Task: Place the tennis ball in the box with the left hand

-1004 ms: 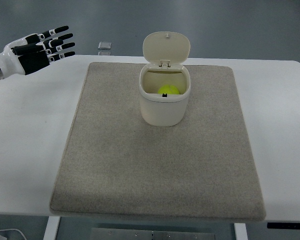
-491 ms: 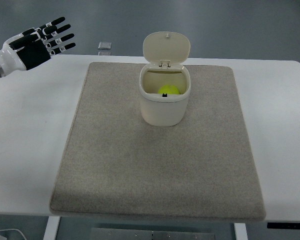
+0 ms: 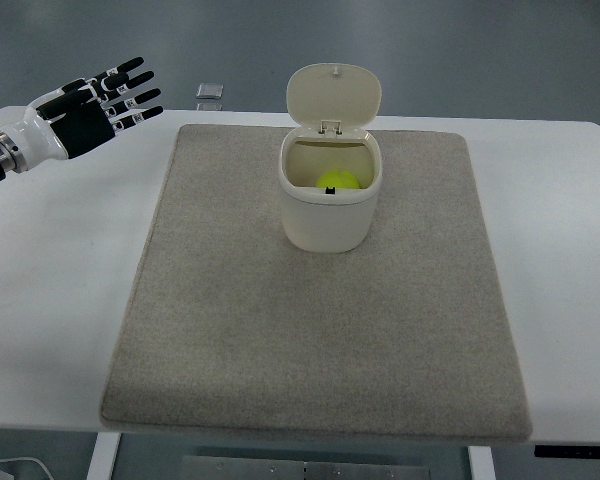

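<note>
- Tennis ball [image 3: 337,181] sits inside our lidded cream bin [image 3: 330,205], lid [image 3: 333,95] upright, on the beige mat [image 3: 280,330].
- Our left hand [image 3: 90,105] hovers well apart, fingers spread, empty.

1. The left hand [image 3: 85,105] enters from the picture's left edge, near the top.
2. Its fingers [image 3: 130,85] are spread and straight, holding nothing.
3. Its fingers point rightward.
</note>
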You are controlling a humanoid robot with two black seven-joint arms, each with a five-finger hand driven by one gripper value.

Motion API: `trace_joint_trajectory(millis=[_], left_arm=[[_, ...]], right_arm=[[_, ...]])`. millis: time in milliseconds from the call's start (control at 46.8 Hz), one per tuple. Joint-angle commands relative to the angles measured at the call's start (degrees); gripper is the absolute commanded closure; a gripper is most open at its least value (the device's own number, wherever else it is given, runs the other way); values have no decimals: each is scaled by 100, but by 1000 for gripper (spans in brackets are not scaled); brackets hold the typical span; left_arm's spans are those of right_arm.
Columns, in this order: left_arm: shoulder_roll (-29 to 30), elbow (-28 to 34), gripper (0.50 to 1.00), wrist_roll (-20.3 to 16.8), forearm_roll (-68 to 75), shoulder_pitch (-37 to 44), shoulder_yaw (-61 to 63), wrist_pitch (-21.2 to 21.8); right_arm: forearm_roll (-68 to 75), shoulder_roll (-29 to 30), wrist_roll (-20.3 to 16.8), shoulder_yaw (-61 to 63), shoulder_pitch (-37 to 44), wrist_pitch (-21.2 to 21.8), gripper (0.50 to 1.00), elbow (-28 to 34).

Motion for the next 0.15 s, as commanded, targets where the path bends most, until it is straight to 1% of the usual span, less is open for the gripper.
trace_joint_trajectory(millis=[0, 128], left_arm=[[-31, 30, 508, -7, 1, -1, 0, -1], [-39, 21, 508, 1, 1, -1, 0, -1]], right_arm=[[-3, 0, -5, 9, 17, 96, 562, 176], [-3, 0, -5, 9, 17, 44, 560, 220]])
